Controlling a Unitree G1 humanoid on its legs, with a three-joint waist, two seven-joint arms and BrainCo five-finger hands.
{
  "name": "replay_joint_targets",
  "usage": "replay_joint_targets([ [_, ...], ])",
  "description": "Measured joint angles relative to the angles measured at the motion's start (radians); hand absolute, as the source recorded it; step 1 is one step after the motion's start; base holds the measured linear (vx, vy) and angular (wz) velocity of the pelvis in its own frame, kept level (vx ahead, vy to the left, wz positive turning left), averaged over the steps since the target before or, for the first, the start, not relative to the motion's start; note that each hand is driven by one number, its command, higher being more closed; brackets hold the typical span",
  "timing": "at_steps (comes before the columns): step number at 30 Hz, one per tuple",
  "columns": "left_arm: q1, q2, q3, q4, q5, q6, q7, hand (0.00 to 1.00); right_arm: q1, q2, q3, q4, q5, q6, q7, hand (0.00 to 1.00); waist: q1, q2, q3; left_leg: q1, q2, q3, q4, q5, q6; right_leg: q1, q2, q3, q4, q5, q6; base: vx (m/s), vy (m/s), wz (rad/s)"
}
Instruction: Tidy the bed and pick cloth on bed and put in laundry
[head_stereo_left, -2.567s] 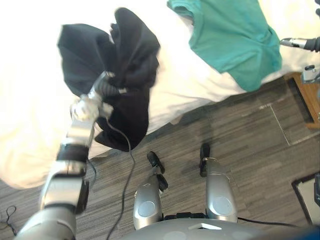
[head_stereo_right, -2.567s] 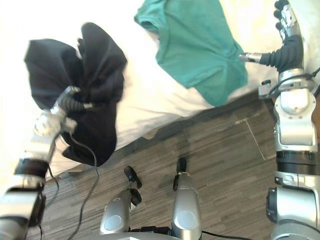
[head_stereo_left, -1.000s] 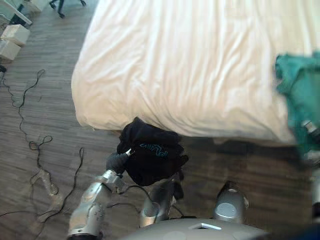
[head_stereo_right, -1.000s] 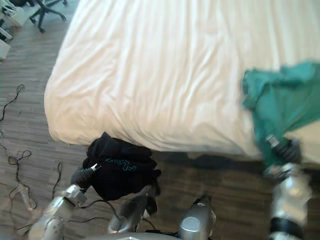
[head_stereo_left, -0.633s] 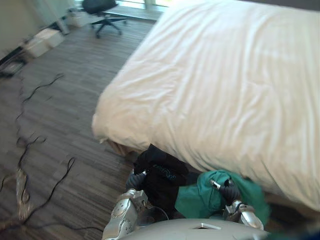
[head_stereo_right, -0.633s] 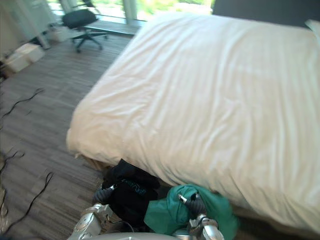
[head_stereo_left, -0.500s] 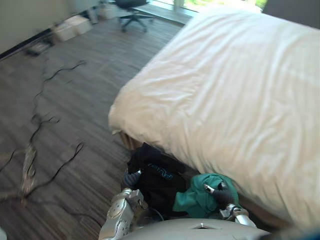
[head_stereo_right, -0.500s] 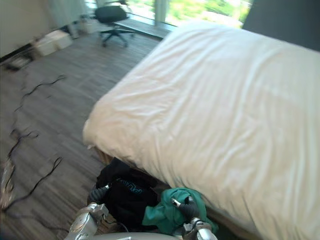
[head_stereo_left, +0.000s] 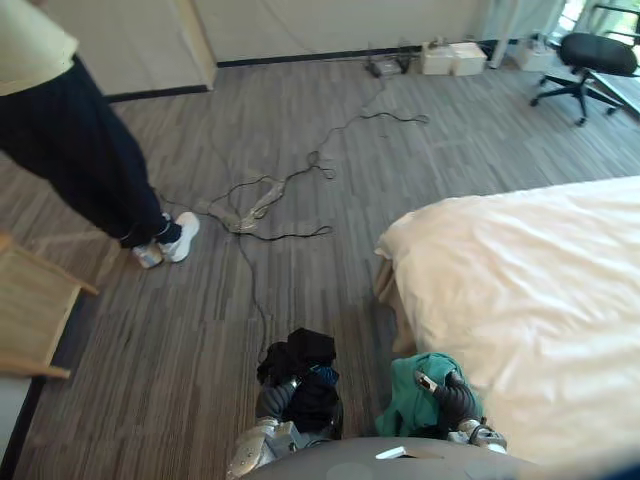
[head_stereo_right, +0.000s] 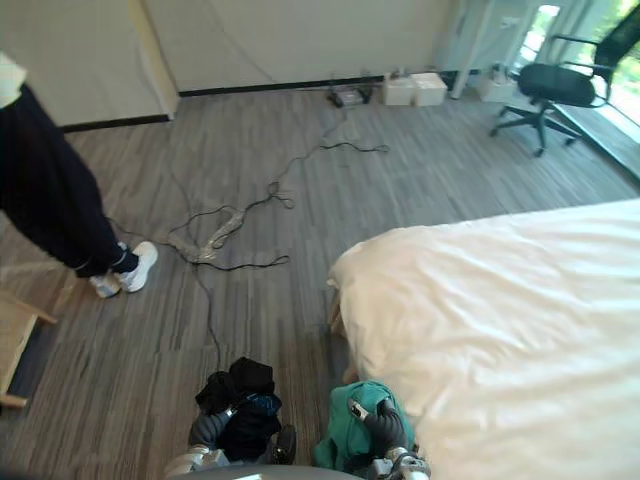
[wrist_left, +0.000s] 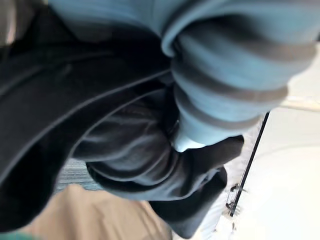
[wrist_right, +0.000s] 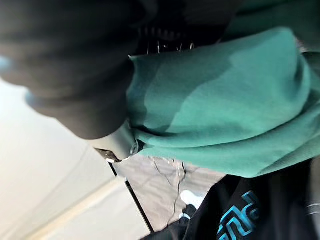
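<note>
My left hand (head_stereo_left: 276, 399) is low in front of me, curled round a bunched black cloth (head_stereo_left: 300, 372) with blue print. The same black cloth (wrist_left: 125, 150) bulges past the hand's ribbed cover (wrist_left: 225, 65) in the left wrist view. Just to the right, my right hand (head_stereo_left: 452, 396) grips a crumpled green cloth (head_stereo_left: 412, 392), which hangs beside the bed's corner. In the right wrist view the green cloth (wrist_right: 225, 110) drapes under the dark cover (wrist_right: 75, 60), with the black cloth (wrist_right: 250, 210) beyond it. The white bed (head_stereo_left: 520, 300) lies to my right.
A person in dark trousers and white shoes (head_stereo_left: 70, 150) stands at the far left. A wooden piece of furniture (head_stereo_left: 30, 310) juts in at the left edge. Cables and a power strip (head_stereo_left: 260, 195) trail across the wood floor. An office chair (head_stereo_left: 595, 55) and boxes (head_stereo_left: 450, 58) stand by the far wall.
The whole view has swung from the bed towards the open floor, bringing the person into sight. Both hands still hold their cloths close in front of me.
</note>
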Motion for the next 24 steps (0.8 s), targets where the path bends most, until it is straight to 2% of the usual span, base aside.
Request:
replay_joint_targets([
  [2, -0.004, 0.005, -0.009, 0.001, 0.025, -0.003, -0.012, 1.00, 0.006, 0.017, -0.003, 0.004, -0.003, -0.011, -0.001, 1.00, -0.003, -0.014, -0.011, 0.050, -0.037, -0.032, -0.109, 0.057, 0.010, 0.001, -0.018, -0.004, -0.003, 0.000, 0.008, 0.19, -0.036, 0.43],
  [5, -0.017, 0.021, -0.052, 0.001, 0.044, -0.001, -0.009, 1.00, 0.004, 0.021, -0.015, 0.023, -0.011, -0.019, 0.001, 1.00, -0.008, -0.018, -0.020, 0.128, -0.055, -0.073, -0.283, 0.150, 0.017, 0.015, -0.025, -0.019, -0.007, 0.005, 0.016, 0.10, -0.044, 0.45],
  [6, -0.021, 0.023, -0.059, 0.001, 0.043, 0.000, -0.008, 1.00, 0.004, 0.021, -0.016, 0.027, -0.010, -0.019, 0.001, 1.00, -0.009, -0.020, -0.019, 0.141, -0.055, -0.083, -0.305, 0.161, 0.017, 0.020, -0.026, -0.020, -0.008, 0.006, 0.017, 0.07, -0.038, 0.50],
  [10, -0.024, 0.031, -0.078, 0.000, 0.038, 0.005, -0.001, 1.00, 0.004, 0.020, -0.014, 0.031, -0.007, -0.023, -0.008, 1.00, -0.010, -0.027, -0.022, 0.139, -0.063, -0.119, -0.306, 0.182, 0.015, 0.034, -0.020, -0.021, -0.005, 0.012, 0.026, 0.02, -0.027, 0.33],
  [13, -0.021, 0.032, -0.086, 0.000, 0.016, 0.007, -0.001, 1.00, 0.004, 0.017, -0.006, 0.031, 0.029, -0.022, -0.020, 1.00, -0.022, -0.016, -0.020, 0.138, -0.060, -0.121, -0.312, 0.191, 0.014, 0.040, -0.018, -0.021, -0.003, 0.012, 0.026, -0.06, -0.008, 0.21],
  [14, -0.002, 0.050, -0.133, -0.027, 0.010, 0.040, 0.000, 1.00, -0.036, 0.008, 0.027, 0.109, 0.030, -0.025, -0.020, 1.00, -0.060, -0.007, -0.018, 0.133, -0.013, 0.038, -0.313, 0.190, -0.014, 0.086, 0.012, 0.007, -0.086, -0.023, 0.018, 0.00, 0.000, 0.00],
  [19, -0.007, 0.049, -0.132, -0.027, 0.010, 0.040, 0.000, 1.00, -0.041, 0.008, 0.004, 0.112, 0.030, -0.024, -0.020, 1.00, -0.059, -0.023, -0.015, 0.128, -0.033, 0.042, -0.313, 0.182, 0.004, 0.085, -0.006, 0.010, -0.088, -0.021, 0.020, 0.06, -0.024, 0.03],
  [24, -0.040, 0.048, -0.101, 0.015, 0.009, 0.041, 0.002, 1.00, -0.096, 0.021, -0.009, 0.188, 0.029, -0.016, -0.029, 1.00, -0.059, -0.034, -0.011, 0.138, -0.034, 0.052, -0.312, 0.169, 0.000, 0.090, -0.008, 0.022, -0.084, -0.010, 0.032, 0.09, -0.046, -0.06],
])
